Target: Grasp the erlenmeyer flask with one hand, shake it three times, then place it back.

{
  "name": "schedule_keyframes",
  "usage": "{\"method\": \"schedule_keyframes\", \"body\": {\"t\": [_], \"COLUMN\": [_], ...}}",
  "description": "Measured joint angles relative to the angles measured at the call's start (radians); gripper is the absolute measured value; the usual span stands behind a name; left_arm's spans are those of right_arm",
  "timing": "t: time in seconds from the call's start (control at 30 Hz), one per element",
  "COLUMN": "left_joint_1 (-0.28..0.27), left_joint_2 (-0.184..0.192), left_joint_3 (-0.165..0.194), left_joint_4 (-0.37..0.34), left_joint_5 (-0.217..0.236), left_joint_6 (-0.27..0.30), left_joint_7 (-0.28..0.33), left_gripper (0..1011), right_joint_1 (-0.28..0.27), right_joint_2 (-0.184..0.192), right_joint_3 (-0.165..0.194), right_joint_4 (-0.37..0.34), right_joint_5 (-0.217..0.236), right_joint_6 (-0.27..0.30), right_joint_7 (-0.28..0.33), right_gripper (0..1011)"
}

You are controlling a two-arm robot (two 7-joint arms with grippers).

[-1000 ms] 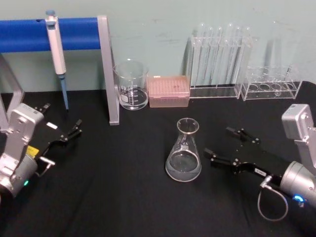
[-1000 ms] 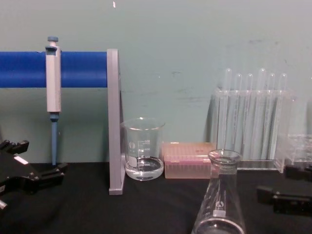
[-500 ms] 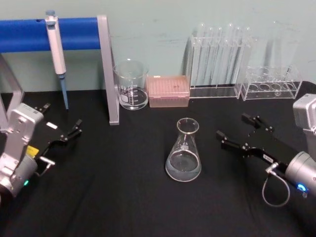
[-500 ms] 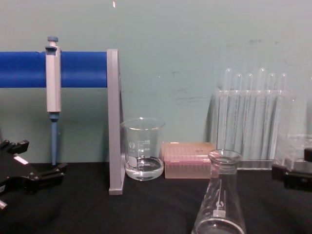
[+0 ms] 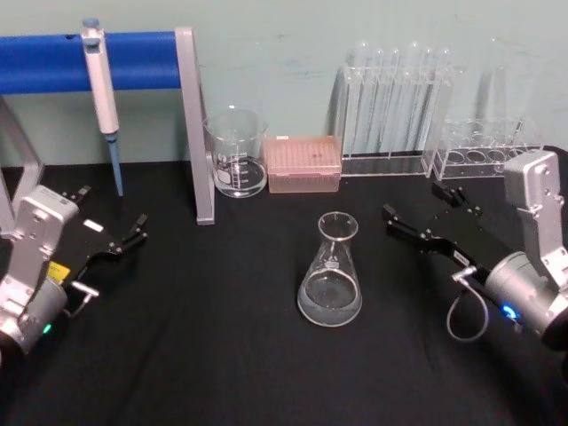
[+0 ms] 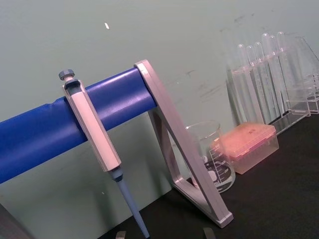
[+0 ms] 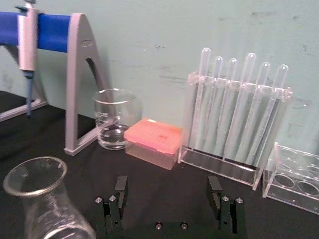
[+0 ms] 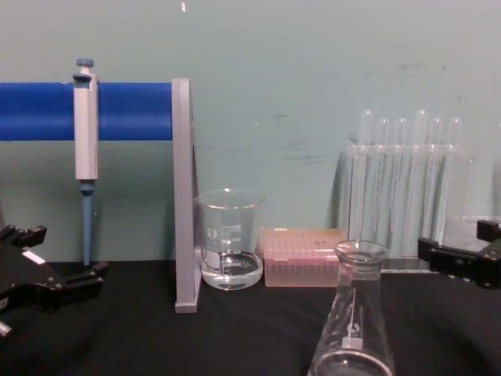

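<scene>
The erlenmeyer flask [image 5: 332,271] stands upright on the black table, near its middle, with a little clear liquid in its base. It shows close up in the chest view [image 8: 352,321] and at the edge of the right wrist view [image 7: 45,204]. My right gripper [image 5: 414,202] hangs open to the flask's right and a bit behind it, apart from the glass, with nothing between its fingers [image 7: 121,188]. It also enters the chest view from the right [image 8: 458,243]. My left gripper [image 5: 114,206] rests open at the table's left side [image 8: 59,254].
Along the back wall stand a glass beaker [image 5: 236,153], a pink tip box [image 5: 303,163], a rack of test tubes [image 5: 390,106] and a low clear rack [image 5: 486,151]. A pipette [image 5: 102,89] hangs on the blue-barred stand [image 5: 197,133] at the back left.
My right gripper has drawn back from beside the flask, moving up and toward the back right. The flask and the left arm have not moved.
</scene>
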Motion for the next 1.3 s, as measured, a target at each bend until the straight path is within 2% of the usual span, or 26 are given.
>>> {"method": "schedule_keyframes", "body": {"t": [0.23,0.53,0.83,1.3], "left_joint_1": [0.0,0.0,0.0,0.0], "left_joint_2": [0.0,0.0,0.0,0.0], "left_joint_3": [0.0,0.0,0.0,0.0], "left_joint_4": [0.0,0.0,0.0,0.0], "left_joint_5": [0.0,0.0,0.0,0.0], "left_joint_6": [0.0,0.0,0.0,0.0], "left_joint_7": [0.0,0.0,0.0,0.0], "left_gripper": [1001,1001,1001,1001], "right_joint_1": [0.027,0.047,0.048,0.048], "right_joint_2": [-0.047,-0.078,-0.089,-0.089], "right_joint_3": [-0.009,-0.018,-0.011,-0.012], "right_joint_4": [0.056,0.128,0.149,0.149], "right_joint_5": [-0.045,-0.09,-0.117,-0.116], "right_joint_6": [0.008,0.028,0.041,0.041], "right_joint_7": [-0.034,-0.038,-0.032,-0.03], "right_gripper": [1002,1003,1002,1002]}}
